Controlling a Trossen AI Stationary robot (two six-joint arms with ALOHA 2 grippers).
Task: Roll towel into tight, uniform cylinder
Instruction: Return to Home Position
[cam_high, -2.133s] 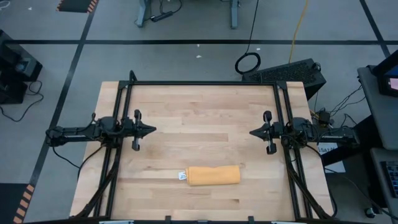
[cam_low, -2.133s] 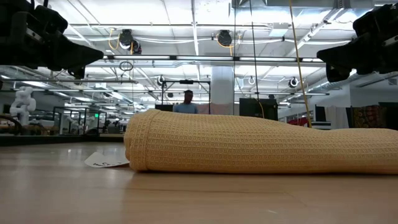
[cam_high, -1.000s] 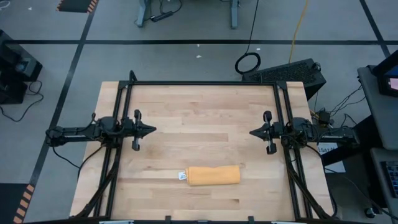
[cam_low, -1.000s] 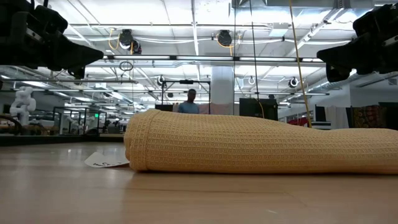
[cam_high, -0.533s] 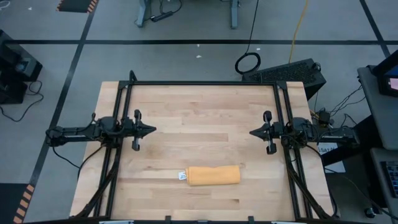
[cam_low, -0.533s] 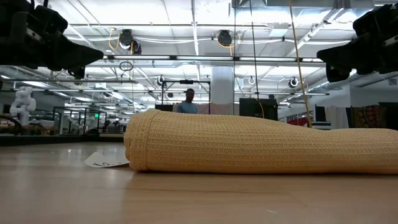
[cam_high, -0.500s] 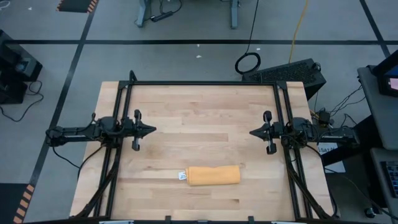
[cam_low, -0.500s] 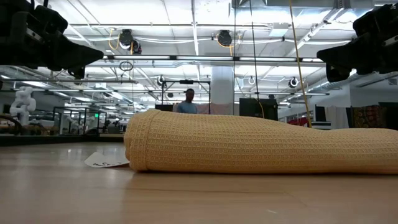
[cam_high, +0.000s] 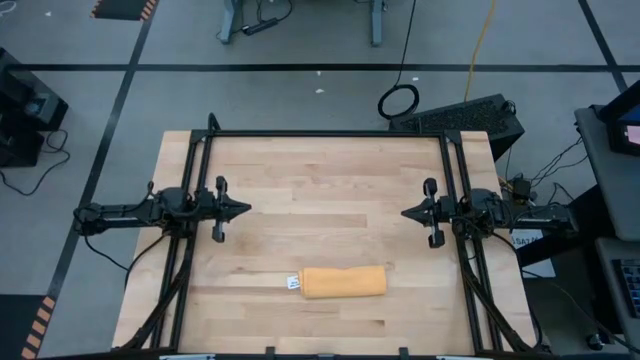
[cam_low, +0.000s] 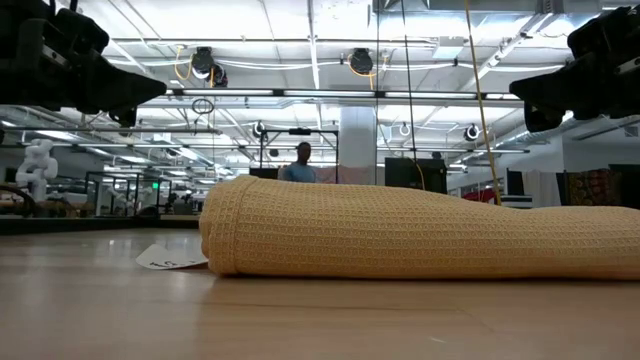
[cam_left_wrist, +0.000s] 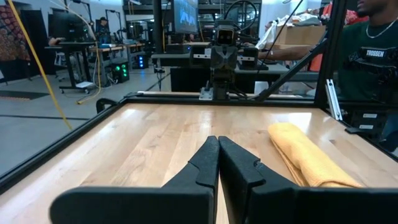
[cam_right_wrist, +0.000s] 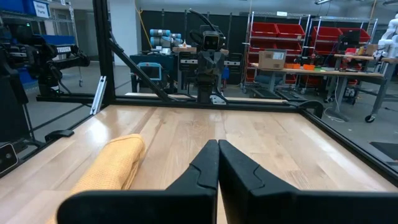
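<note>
Overrunning low view's edge: rolled towel (cam_low: 400, 235)

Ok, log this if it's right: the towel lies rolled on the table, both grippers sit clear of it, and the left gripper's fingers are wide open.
Wrong on one point: the fingers of the left gripper are shut, pressed together, as the left wrist view shows. The rest stands: the towel lies rolled on the table, and the right gripper sits clear of it.

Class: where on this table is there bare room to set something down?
Bare wood spans the table between the left pincer and right pincer, on to the edge away from the towel. Only the towel's strip is taken.
</note>
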